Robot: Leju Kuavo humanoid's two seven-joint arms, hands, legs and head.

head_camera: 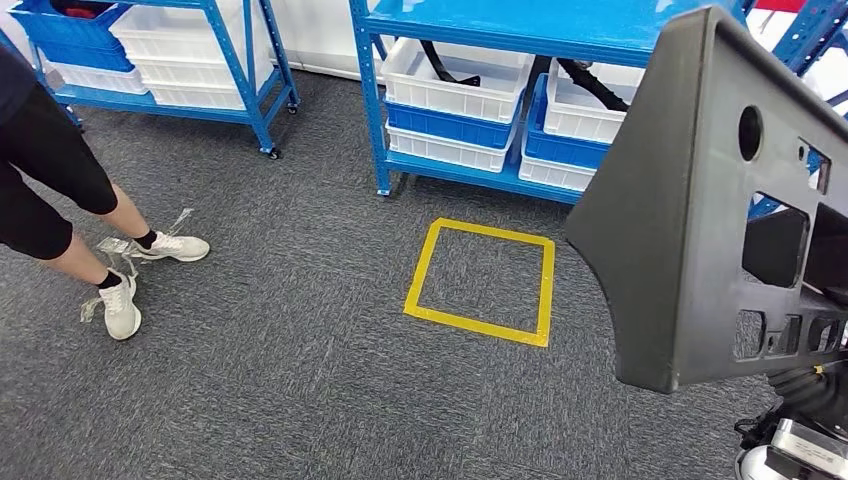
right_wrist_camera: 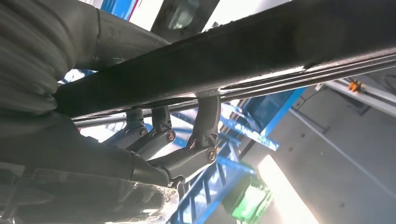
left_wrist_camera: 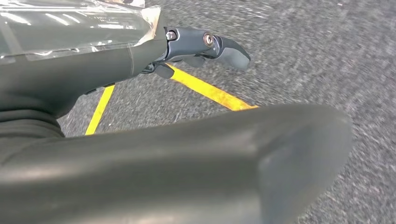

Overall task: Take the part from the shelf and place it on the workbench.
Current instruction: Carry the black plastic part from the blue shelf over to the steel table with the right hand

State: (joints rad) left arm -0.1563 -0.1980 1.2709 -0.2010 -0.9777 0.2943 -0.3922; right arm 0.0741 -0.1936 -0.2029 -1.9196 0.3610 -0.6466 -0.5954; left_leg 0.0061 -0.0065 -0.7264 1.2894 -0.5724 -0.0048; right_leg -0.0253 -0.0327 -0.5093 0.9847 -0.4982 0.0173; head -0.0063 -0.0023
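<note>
Our right hand (right_wrist_camera: 154,144) grips the part (head_camera: 700,200), already off the shelf (head_camera: 520,30); left hand (left_wrist_camera: 205,46) hangs empty; workbench placement remains.

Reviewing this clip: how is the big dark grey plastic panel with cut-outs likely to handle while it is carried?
The dark grey plastic panel looks rigid: its edges run straight, with no sag. Thin walls and many cut-outs suggest it is light for its size. The right robot hand hooks only one edge, so the wide panel may swing or twist.
</note>
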